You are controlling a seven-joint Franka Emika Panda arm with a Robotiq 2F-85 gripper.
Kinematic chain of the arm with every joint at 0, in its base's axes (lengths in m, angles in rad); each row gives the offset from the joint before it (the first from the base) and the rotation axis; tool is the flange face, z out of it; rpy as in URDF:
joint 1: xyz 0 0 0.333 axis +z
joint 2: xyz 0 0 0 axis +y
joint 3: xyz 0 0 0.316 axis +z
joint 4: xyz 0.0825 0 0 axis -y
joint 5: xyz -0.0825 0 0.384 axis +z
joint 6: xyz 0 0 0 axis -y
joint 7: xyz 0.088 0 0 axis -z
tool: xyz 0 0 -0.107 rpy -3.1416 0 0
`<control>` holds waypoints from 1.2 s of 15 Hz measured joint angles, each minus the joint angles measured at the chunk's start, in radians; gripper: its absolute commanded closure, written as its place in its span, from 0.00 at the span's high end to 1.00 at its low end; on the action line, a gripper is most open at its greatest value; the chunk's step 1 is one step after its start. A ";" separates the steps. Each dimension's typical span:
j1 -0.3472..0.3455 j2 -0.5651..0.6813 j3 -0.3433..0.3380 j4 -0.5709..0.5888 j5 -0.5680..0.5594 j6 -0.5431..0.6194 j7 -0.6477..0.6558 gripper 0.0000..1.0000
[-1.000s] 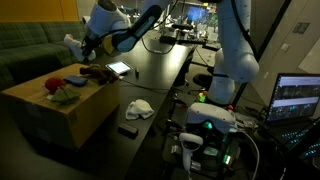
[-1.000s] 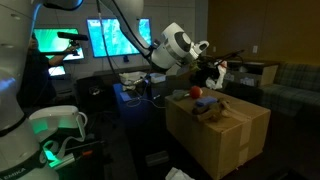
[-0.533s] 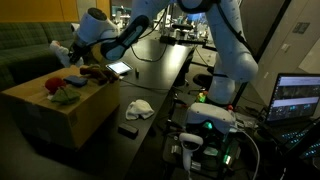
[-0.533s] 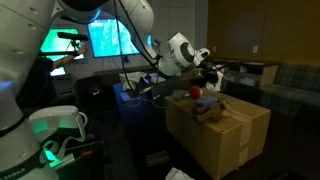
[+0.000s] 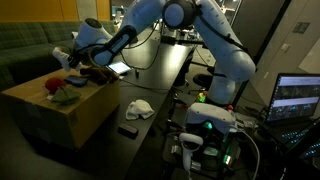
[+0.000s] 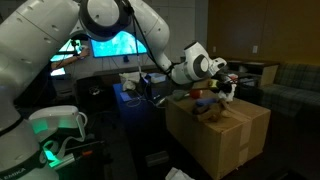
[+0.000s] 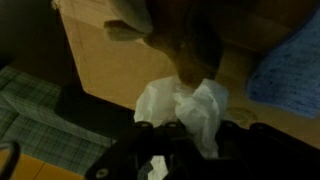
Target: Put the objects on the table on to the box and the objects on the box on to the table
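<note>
**Setting.** Dim office-lab. Long black table, with a green sofa behind it and lit monitors on the far wall. A cardboard box stands at the table's 9 o'clock end in that exterior view.

**Item 1, gripper**. Single arm, reaching over the box top. In the wrist view the jaws look closed on Item 2, though that picture is blurred.

**Item 2, white crumpled cloth**. A wad pinched between the fingers, hanging just ahead of them. It has no clear long axis.

**Item 3, box top.** It lies straight ahead of the held cloth and fills the wrist view from 10 to 2 o'clock. The gripper looks to be above it rather than touching. Judged the drop site, it lies directly beyond the jaws, so the coming move is mostly a short lowering and a release.

**Item 4, brown object**. On the box at 12 o'clock from the cloth, and close to it. The landing spot is crowded on that side.

**Item 5, blue object**. On the box at 2 o'clock.

**Item 6, red object**. On the box beside a green soft item, at 6 o'clock from the gripper in an exterior view. Not yet moved to the table.

**Item 7, second white cloth**. On the table, just beside the box, with a small black object near it.
</note>
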 measured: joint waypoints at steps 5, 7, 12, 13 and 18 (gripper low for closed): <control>-0.011 0.085 0.001 0.115 0.114 -0.068 -0.129 0.50; -0.010 0.095 0.004 0.141 0.129 -0.088 -0.159 0.66; -0.009 0.092 0.006 0.179 0.135 -0.103 -0.194 1.00; -0.009 0.089 0.006 0.183 0.135 -0.103 -0.196 1.00; -0.012 0.067 0.005 0.182 0.135 -0.111 -0.204 1.00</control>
